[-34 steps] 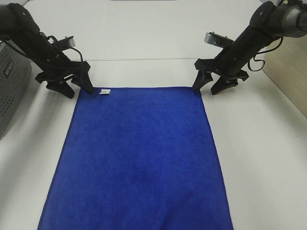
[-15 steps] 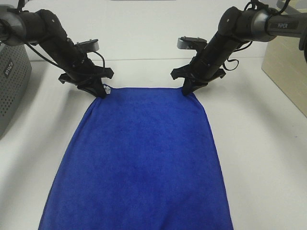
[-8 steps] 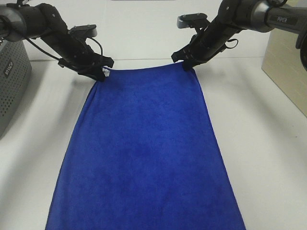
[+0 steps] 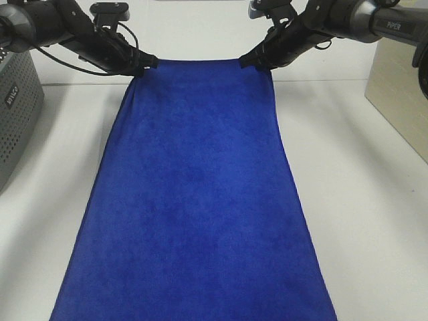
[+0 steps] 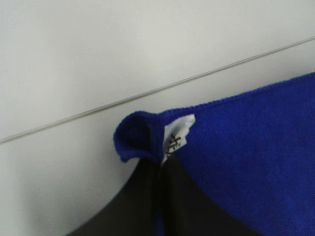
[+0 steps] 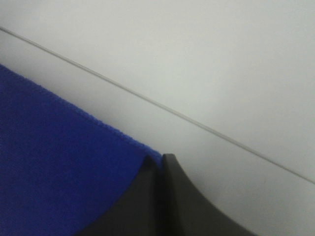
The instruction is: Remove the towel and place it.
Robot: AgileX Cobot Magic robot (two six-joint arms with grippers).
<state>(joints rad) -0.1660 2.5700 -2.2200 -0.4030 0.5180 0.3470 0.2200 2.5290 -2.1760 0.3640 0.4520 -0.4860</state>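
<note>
The deep blue towel (image 4: 197,200) hangs stretched between both arms, its far edge lifted and its lower part running toward the near edge of the white table. My left gripper (image 4: 144,65) is shut on the far left corner. In the left wrist view the black fingers (image 5: 142,196) pinch that corner of the towel (image 5: 246,147) beside the small white tag (image 5: 176,135). My right gripper (image 4: 249,62) is shut on the far right corner. The right wrist view shows its fingers (image 6: 170,196) closed on the towel (image 6: 54,157) edge.
A grey perforated basket (image 4: 15,114) stands at the left edge of the table (image 4: 361,174). A pale wooden panel (image 4: 401,87) sits at the right edge. A thin seam line crosses the table behind the towel.
Both grippers have risen and moved back with the towel's far corners. The far edge has lifted off the table and the cloth now hangs taut between them.
</note>
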